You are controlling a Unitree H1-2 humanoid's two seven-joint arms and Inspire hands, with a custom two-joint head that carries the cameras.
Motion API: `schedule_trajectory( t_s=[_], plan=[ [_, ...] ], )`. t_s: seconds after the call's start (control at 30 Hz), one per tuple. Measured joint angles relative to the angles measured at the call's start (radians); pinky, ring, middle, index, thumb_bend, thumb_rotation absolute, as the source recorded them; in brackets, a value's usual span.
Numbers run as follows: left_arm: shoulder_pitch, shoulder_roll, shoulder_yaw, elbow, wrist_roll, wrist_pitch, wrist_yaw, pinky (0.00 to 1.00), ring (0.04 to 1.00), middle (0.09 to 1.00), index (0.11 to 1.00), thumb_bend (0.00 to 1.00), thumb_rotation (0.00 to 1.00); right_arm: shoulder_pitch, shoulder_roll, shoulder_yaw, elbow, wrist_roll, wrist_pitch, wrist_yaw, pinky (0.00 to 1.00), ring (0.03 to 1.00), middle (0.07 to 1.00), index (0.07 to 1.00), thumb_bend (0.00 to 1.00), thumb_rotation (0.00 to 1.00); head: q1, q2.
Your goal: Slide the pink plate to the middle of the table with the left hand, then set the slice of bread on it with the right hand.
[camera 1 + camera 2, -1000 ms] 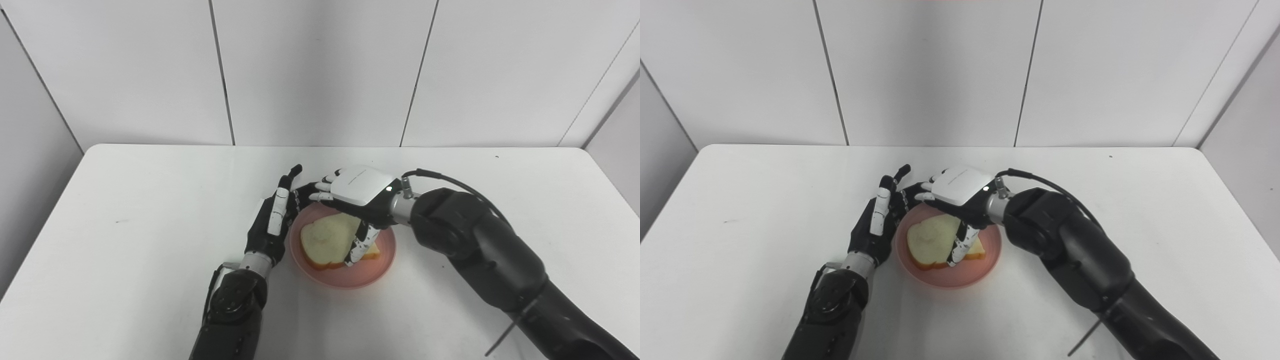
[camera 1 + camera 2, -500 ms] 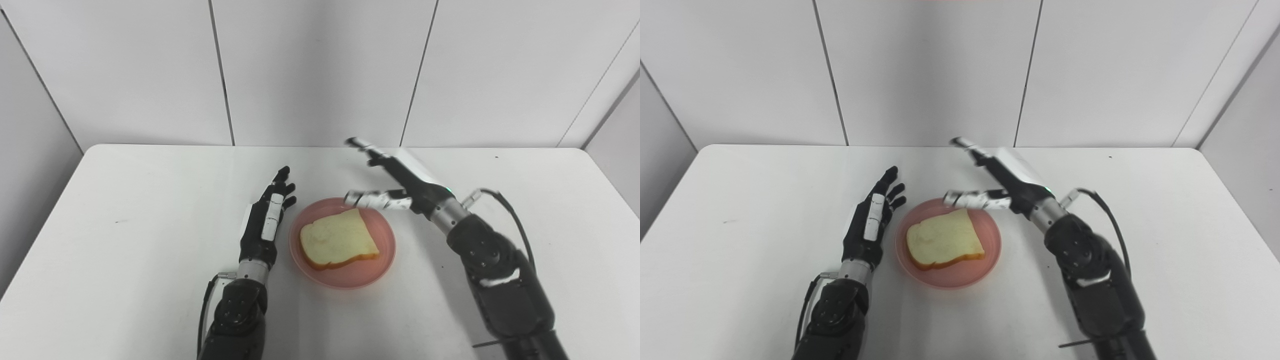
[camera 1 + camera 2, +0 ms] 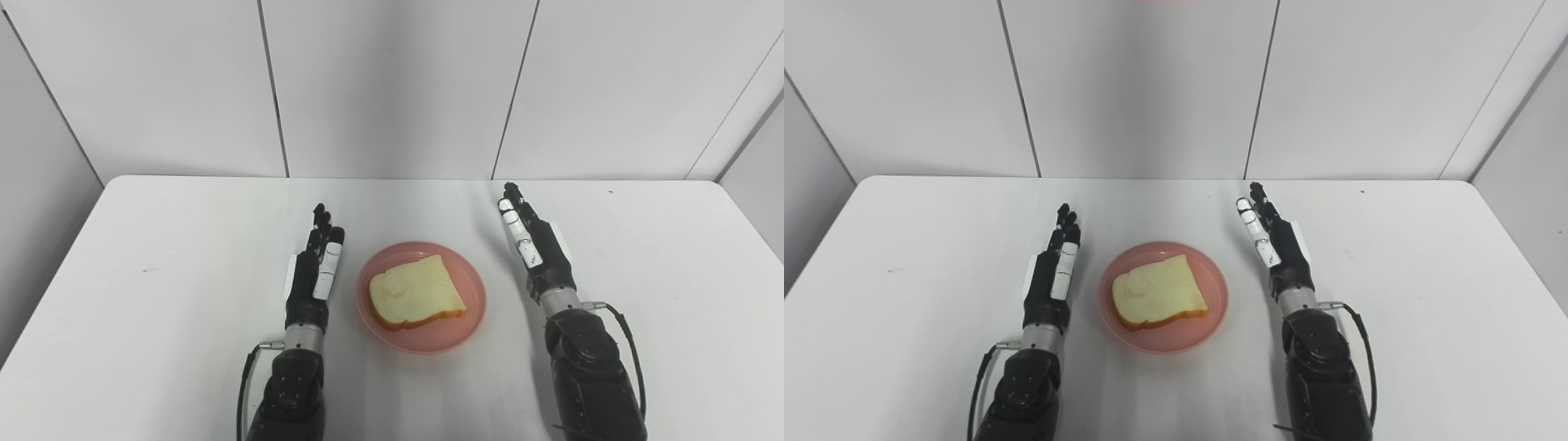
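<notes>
Released a second ago, the slice of bread (image 3: 415, 292) now lies alone on the pink plate (image 3: 468, 312), with nothing touching it. Neither bread nor plate appears to have shifted across that second; the slice sits flat, crust edge toward the near side, wholly inside the rim.

Plate position: about midway between left and right on the bench (image 3: 153, 257), somewhat nearer the robot than the far wall. That reads as the middle the task asks for.

Right hand (image 3: 539, 251): a second ago it was bent over the slice with fingers on it; half a second ago it was lifted and swinging away to the right. Now it rests to the right of the plate, clear of the rim, fingers straight and pointing to the far side, holding nothing.

Left hand (image 3: 313, 275): a second ago it was curled against the plate's left rim; it has since drawn back a little and straightened. It lies just left of the plate, fingers extended, empty. Whether its inner edge brushes the rim is hard to tell from this angle; a thin strip of bench seems to show between them.

Judgement: both steps look finished, plate centred and bread placed. Both arms sit in a symmetric, parked-looking pose either side of the plate, so nothing appears left but to hold off.
</notes>
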Motion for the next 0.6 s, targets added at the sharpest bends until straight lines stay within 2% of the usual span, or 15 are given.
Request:
schedule_trajectory(
  t_s=[0.07, 0.23, 0.6],
  plan=[
    [0.0, 0.002, -0.001, -0.011, 0.0, 0.017, 0.0, 1.0, 1.0, 1.0, 0.974, 0.92, 0.95, 0.004, -0.002, 0.016, 0.0, -0.004, 0.001, -0.012, 1.0, 0.984, 0.949, 0.927, 0.84, 0.84, -0.002, 0.0],
    [0.0, 0.005, -0.004, -0.033, -0.002, 0.056, 0.0, 1.0, 1.0, 1.0, 0.977, 0.88, 0.99, 0.014, -0.01, 0.057, 0.0, -0.042, 0.0, -0.039, 1.0, 0.988, 0.94, 0.917, 0.84, 0.87, -0.002, 0.0],
    [-0.008, 0.015, 0.002, -0.052, -0.036, 0.099, -0.001, 1.0, 1.0, 1.0, 0.97, 0.9, 0.99, 0.028, -0.015, 0.069, 0.02, -0.025, -0.025, -0.056, 1.0, 0.983, 0.94, 0.897, 0.83, 0.85, -0.008, 0.0]
  ],
)
